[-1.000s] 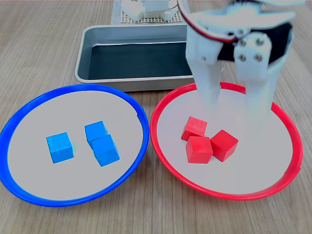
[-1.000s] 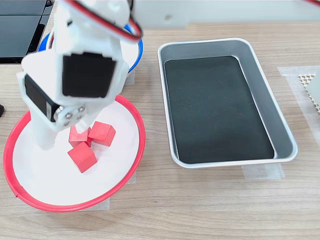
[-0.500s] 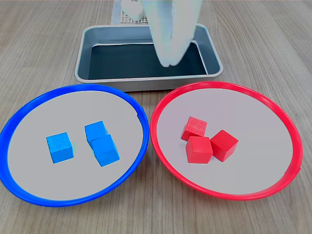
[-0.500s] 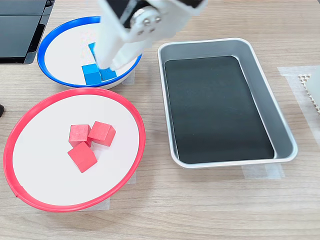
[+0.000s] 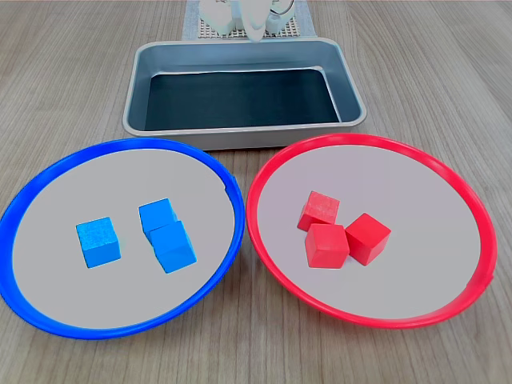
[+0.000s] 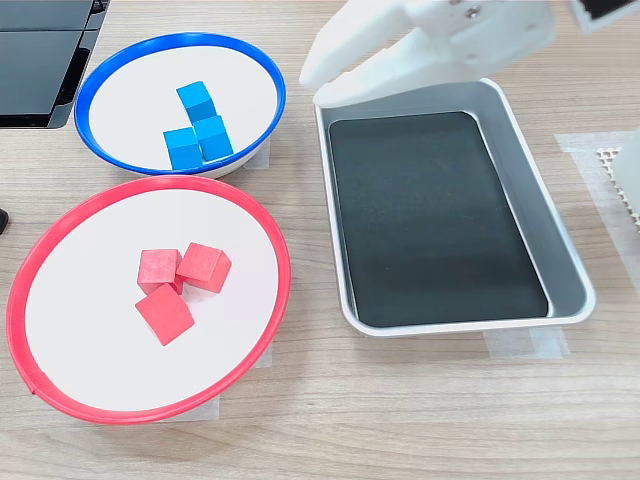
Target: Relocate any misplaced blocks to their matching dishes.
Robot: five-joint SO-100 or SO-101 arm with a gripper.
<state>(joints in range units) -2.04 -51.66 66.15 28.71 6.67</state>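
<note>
Three blue cubes (image 5: 133,234) are found in the blue-rimmed plate (image 5: 48,180), three red cubes (image 5: 343,232) in the red-rimmed plate (image 5: 276,164), near the worktop's front edge. Sorting is judged complete; only withdrawal is called for. The gripper (image 6: 320,85), empty, jaws seemingly together, has been lifted off the red-rimmed plate to above the tray (image 6: 575,290).

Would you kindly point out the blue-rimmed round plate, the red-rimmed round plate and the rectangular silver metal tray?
Blue-rimmed round plate (image 5: 48,188), first exterior view, on its rim.
Red-rimmed round plate (image 5: 264,172), first exterior view, on its rim.
Rectangular silver metal tray (image 6: 570,270), second exterior view, on its side wall.
</note>
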